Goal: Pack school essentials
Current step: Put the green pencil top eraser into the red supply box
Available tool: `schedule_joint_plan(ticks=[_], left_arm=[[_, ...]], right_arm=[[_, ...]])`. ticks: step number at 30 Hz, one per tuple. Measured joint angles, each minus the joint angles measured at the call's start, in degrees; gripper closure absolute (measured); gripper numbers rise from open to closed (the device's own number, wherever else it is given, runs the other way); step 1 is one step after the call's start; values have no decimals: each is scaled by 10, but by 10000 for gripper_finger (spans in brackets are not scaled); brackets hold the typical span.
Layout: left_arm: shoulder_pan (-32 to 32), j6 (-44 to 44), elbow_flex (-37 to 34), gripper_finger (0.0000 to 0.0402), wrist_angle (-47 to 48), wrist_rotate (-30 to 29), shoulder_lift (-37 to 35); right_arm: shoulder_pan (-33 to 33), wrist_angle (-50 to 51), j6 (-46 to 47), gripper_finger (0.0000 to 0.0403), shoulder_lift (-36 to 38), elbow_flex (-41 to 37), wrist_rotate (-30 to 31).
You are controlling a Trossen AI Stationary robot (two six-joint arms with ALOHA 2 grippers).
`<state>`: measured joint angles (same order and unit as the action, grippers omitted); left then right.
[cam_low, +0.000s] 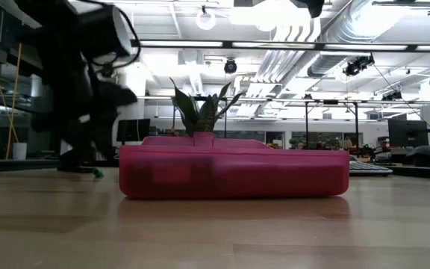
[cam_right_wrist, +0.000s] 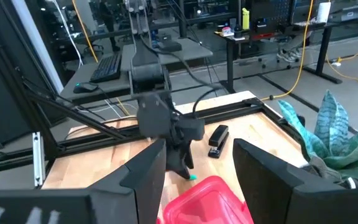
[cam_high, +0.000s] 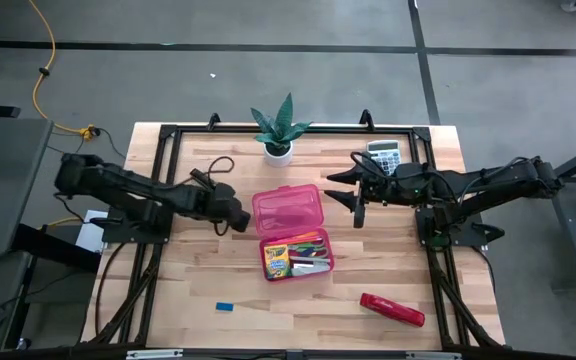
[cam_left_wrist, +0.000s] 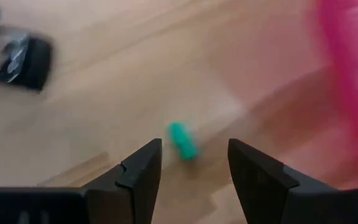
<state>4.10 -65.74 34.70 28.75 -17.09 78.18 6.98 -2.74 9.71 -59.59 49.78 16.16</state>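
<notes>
An open pink pencil case (cam_high: 290,232) lies mid-table. Its lower half holds a yellow-green crayon box (cam_high: 276,259) and several pens. A tiny blue eraser (cam_high: 225,306) lies toward the near edge. My left gripper (cam_high: 238,220) is open and pointing steeply down just left of the case's lid (cam_high: 288,208). A small teal-green piece (cam_left_wrist: 183,140) rests on the wood just ahead of its fingertips (cam_left_wrist: 191,165), untouched. My right gripper (cam_high: 353,197) hangs open above the table to the right of the case, with nothing between its fingers (cam_right_wrist: 194,168).
A grey calculator (cam_high: 385,155) and a potted plant (cam_high: 278,132) stand at the far edge. A red stapler (cam_high: 392,309) lies near right. A small black object (cam_left_wrist: 17,57) lies left of the case. Bare wood shows at near left.
</notes>
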Motion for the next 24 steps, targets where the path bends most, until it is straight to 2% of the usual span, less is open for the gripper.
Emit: schedule_joint_plan(ticks=[3,7,18,24], left_arm=[[0,-49,0,227,27,-4,32],[0,-85,0,227,16,-17,54],[0,-90,1,228,-16,-40,70],[0,-35,0,253,-20,-53,72]], right_arm=[[0,2,6,222,0,0,0],[0,4,6,222,0,0,0],[0,4,7,222,0,0,0],[0,4,5,222,0,0,0]])
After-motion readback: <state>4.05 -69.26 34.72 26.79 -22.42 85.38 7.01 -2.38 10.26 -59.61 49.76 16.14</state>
